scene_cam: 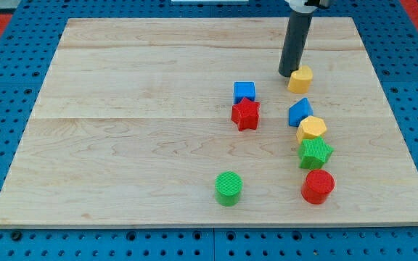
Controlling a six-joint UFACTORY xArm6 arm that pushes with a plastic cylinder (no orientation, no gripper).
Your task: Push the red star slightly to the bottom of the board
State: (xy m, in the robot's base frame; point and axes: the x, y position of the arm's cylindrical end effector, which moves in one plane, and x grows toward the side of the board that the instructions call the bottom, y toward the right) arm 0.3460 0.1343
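1. I am holding my tip (288, 74) near the view's top right, just beside a yellow block (300, 78) on its left, and well apart from the red star (245, 114).
2. The rod is carrying no claw, so there is nothing to open or clench.
3. The red star is sitting near the board's middle, touching the blue cube (244, 92) just above it.
4. By my reading, the push is not yet beginning: 0 contact with the star.
5. Remaining: I am needing to bring my tip above the star, where the blue cube is crowding the approach, then nudge it toward the view's bottom.
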